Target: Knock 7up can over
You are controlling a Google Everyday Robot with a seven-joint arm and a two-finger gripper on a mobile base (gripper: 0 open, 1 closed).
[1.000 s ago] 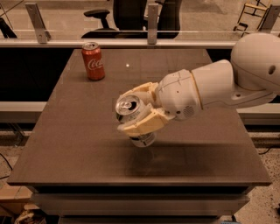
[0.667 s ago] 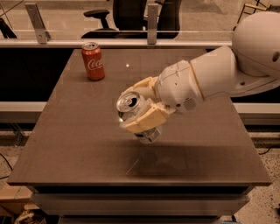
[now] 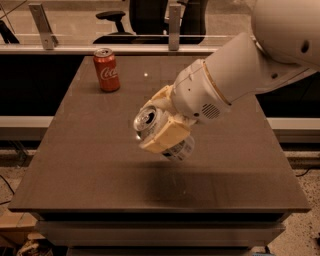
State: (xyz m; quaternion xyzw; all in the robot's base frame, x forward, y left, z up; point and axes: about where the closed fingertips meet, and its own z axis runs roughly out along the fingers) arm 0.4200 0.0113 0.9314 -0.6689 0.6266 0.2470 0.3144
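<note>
The 7up can (image 3: 148, 121) is silver with a silver top, and its lower end (image 3: 180, 149) pokes out below the gripper. It is tilted, with its top leaning to the left and toward the camera. It seems to hang a little above the dark table (image 3: 90, 165), and its shadow lies in front of it. My gripper (image 3: 164, 131) has cream fingers, one on each side of the can's body, and is shut on it. The white arm reaches in from the upper right.
A red Coca-Cola can (image 3: 106, 69) stands upright at the table's far left. A railing and an office chair (image 3: 125, 15) are behind the table. The table's front edge is near the bottom of the view.
The arm has swung further up, with the wrist turning. The can has stayed in the gripper and tilted further over to the left. The Coca-Cola can has not moved.
</note>
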